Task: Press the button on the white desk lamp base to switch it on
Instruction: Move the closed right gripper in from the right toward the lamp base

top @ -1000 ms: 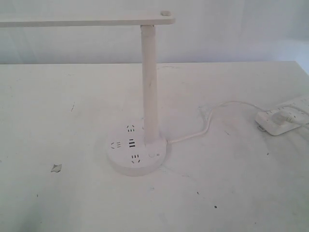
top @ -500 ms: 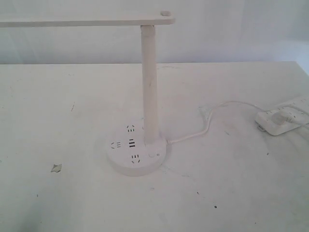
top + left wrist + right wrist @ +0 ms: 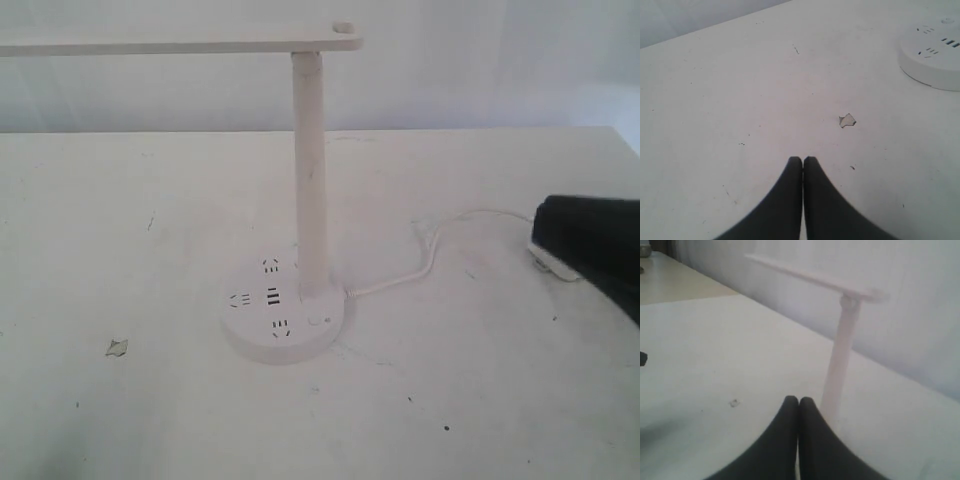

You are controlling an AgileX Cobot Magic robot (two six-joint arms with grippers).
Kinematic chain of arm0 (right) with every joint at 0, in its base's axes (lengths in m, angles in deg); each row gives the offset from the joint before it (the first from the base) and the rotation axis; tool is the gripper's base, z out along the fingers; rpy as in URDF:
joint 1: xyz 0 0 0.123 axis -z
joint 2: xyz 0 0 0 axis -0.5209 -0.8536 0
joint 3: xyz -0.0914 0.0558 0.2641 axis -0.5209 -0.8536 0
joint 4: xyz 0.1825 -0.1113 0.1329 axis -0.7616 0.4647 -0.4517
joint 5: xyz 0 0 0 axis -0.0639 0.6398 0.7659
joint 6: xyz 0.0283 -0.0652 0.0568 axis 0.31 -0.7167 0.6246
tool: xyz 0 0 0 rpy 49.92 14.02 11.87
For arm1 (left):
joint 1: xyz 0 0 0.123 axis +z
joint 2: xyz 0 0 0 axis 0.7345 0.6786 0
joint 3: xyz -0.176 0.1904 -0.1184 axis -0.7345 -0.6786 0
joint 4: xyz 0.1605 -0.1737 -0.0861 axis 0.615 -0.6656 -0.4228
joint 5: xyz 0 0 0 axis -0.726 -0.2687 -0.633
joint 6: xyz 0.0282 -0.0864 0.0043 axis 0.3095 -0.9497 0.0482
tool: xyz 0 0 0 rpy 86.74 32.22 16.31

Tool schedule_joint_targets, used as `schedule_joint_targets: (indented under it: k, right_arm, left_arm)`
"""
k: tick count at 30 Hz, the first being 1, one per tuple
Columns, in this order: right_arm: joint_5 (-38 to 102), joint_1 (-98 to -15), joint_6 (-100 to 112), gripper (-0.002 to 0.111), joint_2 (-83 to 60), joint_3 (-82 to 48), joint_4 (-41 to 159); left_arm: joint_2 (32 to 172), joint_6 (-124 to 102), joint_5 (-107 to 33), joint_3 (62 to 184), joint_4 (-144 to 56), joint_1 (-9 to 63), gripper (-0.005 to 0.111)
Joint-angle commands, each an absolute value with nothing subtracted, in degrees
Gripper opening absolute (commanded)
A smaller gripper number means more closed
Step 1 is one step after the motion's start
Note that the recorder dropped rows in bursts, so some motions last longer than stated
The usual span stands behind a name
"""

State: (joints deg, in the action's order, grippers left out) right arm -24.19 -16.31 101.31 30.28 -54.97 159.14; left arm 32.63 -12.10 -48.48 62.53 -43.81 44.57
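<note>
The white desk lamp base [image 3: 285,318] is a round flat disc on the table, with socket holes and dark USB slots on top. Its tall pole [image 3: 310,170] carries a flat horizontal head. The button [image 3: 318,322] is a faint small ring on the base's near right, untouched. My right gripper [image 3: 545,232] enters dark from the right edge, well right of the base; its wrist view shows it [image 3: 798,401] shut and empty, facing the pole [image 3: 837,365]. My left gripper [image 3: 802,161] is shut and empty over bare table, with the base's edge [image 3: 932,60] off to one side.
A white cable [image 3: 430,250] runs from the base toward the right, where the dark arm covers the power strip. A small torn scrap [image 3: 117,347] lies on the table left of the base, also seen as a scrap [image 3: 846,120] in the left wrist view.
My right gripper has come into the exterior view from the right edge and now hides the power strip. The lamp has not moved.
</note>
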Motion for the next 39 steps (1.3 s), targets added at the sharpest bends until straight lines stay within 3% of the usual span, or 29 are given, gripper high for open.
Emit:
schedule_joint_targets:
  k: [1, 14, 29, 39]
  right_arm:
    - [-20.4, -15.9, 102.9, 0.000, 22.8, -60.2, 159.1]
    - [-21.6, -19.8, 100.0, 0.000, 4.9, -63.4, 151.4]
    - [-0.8, -51.3, 73.3, 0.000, -18.8, -60.1, 117.1]
    - [0.0, -61.7, 61.5, 0.000, -37.1, -47.9, 104.2]
  left_arm:
    - [32.3, -12.2, -48.2, 62.3, -43.9, 44.0, 0.000]
    - [32.3, -12.2, -48.2, 62.3, -43.9, 44.0, 0.000]
    - [32.3, -12.2, -48.2, 62.3, -43.9, 44.0, 0.000]
    - [32.3, -12.2, -48.2, 62.3, -43.9, 44.0, 0.000]
